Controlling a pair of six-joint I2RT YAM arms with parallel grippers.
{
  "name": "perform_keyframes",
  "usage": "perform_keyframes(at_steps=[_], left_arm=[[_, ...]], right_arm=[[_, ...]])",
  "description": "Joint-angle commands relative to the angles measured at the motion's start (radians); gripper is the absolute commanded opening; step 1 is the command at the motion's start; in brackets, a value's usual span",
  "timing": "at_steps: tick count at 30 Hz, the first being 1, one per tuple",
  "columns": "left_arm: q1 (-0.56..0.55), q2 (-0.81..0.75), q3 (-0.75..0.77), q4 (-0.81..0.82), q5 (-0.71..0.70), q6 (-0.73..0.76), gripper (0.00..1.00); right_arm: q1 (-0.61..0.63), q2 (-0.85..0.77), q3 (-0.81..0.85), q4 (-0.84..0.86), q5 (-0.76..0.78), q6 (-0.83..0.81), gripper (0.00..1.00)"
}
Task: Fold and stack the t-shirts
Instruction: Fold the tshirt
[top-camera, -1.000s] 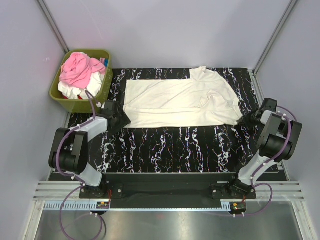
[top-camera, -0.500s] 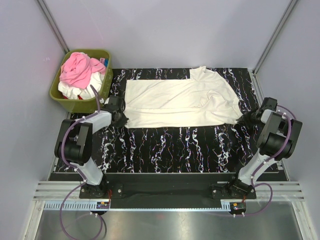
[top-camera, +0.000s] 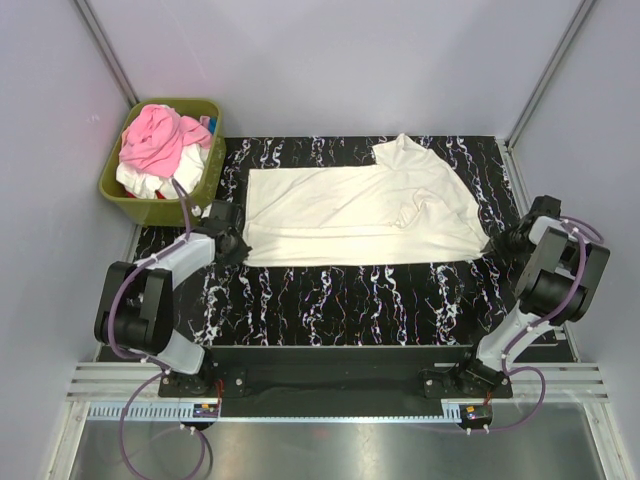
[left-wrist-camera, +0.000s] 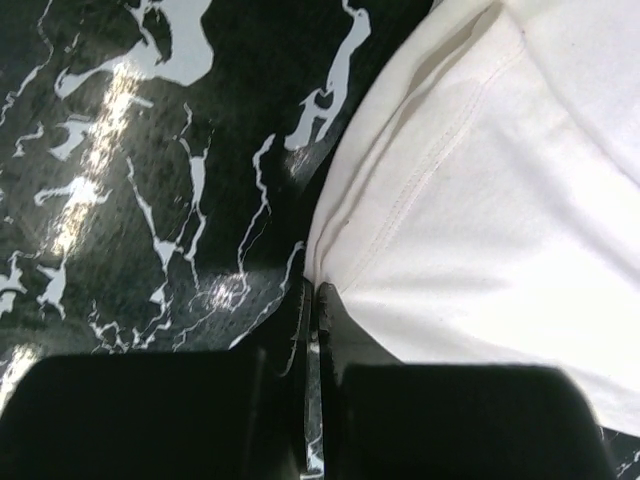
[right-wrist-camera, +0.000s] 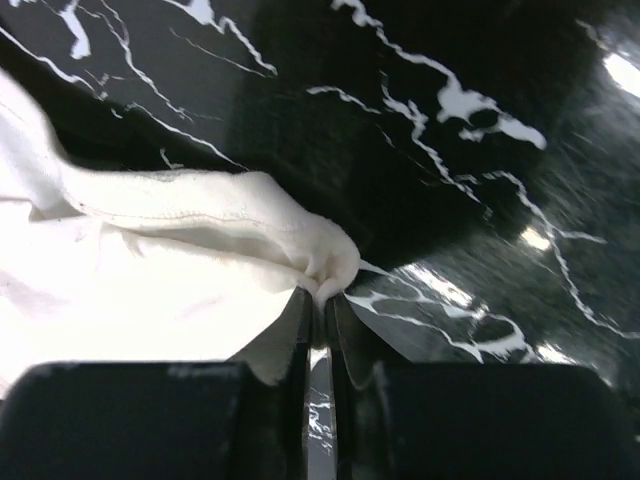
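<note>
- The white t-shirt (top-camera: 360, 215) is lying closer to the arm bases than half a second ago. It has been dragged toward 6 o'clock, and its near hem is now running in a straighter line.
- The left gripper (top-camera: 238, 246) is sitting a little further toward 6 o'clock than before, at the shirt's 8 o'clock corner.
- In the left wrist view the jaws are pressing tight together with a thin fold of the hemmed edge caught between them, and the fabric is spreading away toward 2 o'clock.
- The right gripper (top-camera: 492, 244) is gripping the shirt's 4 o'clock corner. Its wrist view is showing the jaws almost closed on a bunched nub of white cloth, with the rest trailing off toward 9 o'clock.
- The shirt is resting flat on the black marbled table mat (top-camera: 340, 300), stretched between the two grippers and filling the far half of the mat. Its collar end is pointing toward 1 o'clock.
- A green bin (top-camera: 128, 203) is standing off the mat's 10 o'clock corner, well apart from the shirt.
- A pink garment (top-camera: 155, 140) is heaping above a white garment (top-camera: 145, 182) inside the bin.
</note>
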Motion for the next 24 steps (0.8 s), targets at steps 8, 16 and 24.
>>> perform_keyframes(at_steps=[8,16,24], left_arm=[[0.013,-0.156,-0.084,-0.051,-0.044,-0.005,0.0],[0.01,-0.294,-0.131,-0.101,-0.021,0.003,0.01],[-0.037,-0.472,-0.076,-0.189,-0.069,0.066,0.48]], right_arm=[[-0.012,-0.147,-0.015,-0.154,0.206,-0.011,0.0],[-0.014,-0.348,0.008,-0.188,0.229,0.012,0.81],[0.203,-0.256,0.357,-0.23,0.194,-0.01,0.9]])
